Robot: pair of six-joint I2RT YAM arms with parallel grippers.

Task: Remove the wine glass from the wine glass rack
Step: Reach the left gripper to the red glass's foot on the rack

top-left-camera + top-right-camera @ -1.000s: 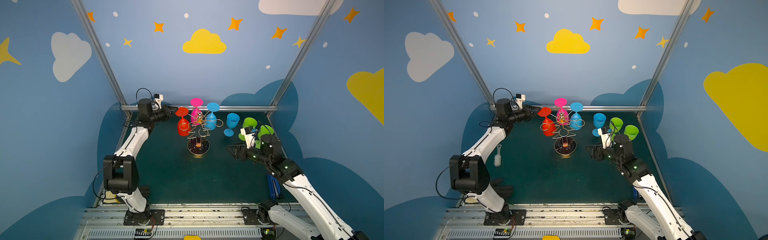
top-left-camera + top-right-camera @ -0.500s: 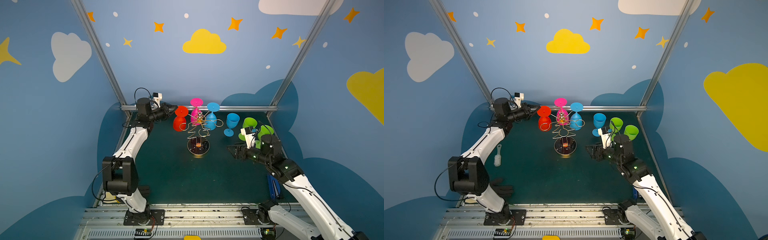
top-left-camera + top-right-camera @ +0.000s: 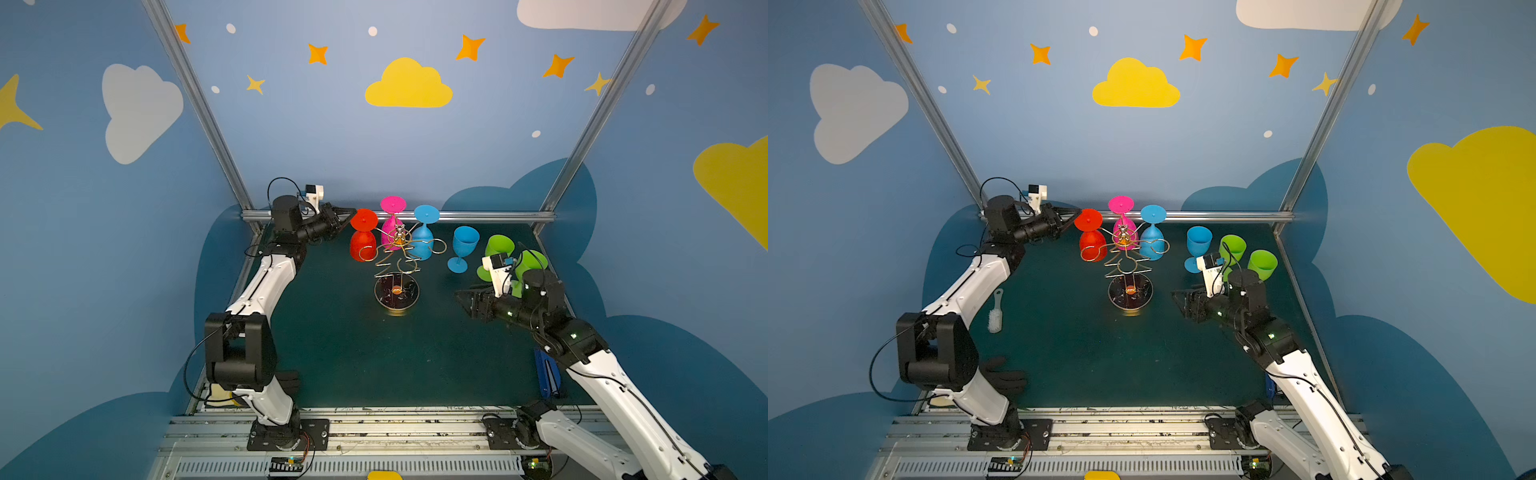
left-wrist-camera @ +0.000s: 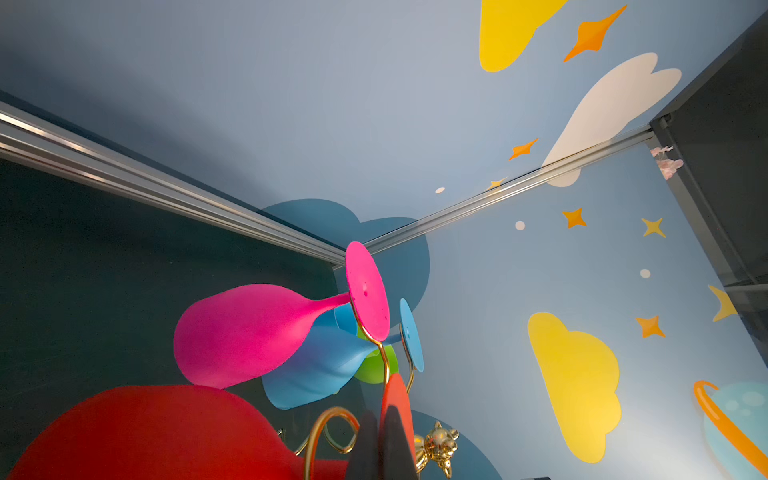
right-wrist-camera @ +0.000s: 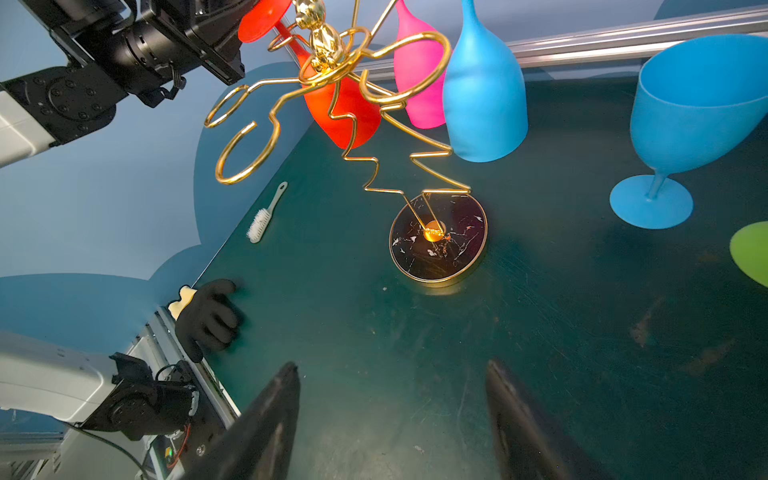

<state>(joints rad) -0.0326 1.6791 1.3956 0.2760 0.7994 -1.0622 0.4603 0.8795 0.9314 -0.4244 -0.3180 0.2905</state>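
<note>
Left hand (image 3: 347, 216): I see it clenched on the edge of the red glass (image 3: 363, 246)'s foot, at the far side of the worktop (image 3: 353, 353).
Red glass: it is upside down with its foot up, just left of the rack (image 5: 436, 249)'s top. A gold loop crosses in front of its bowl in both top views. I cannot tell whether the stem is clear of the wire.
Rack: it stands upright mid-worktop on its round dark base. Two near-left loops are empty.
On the rack: the pink glass (image 3: 390, 230) and the hanging blue glass (image 3: 423, 245) are both upside down on the far side.
Right hand (image 5: 392, 365): released, jaws wide, holding nothing, low to the right of the rack's base.
Off the rack: the standing blue glass (image 3: 464, 243) is upright right of the rack. Two green glasses (image 3: 498, 247) stand further right.
Left edge: a white brush (image 3: 995, 316), and nearer me a black glove (image 5: 208, 316).
</note>
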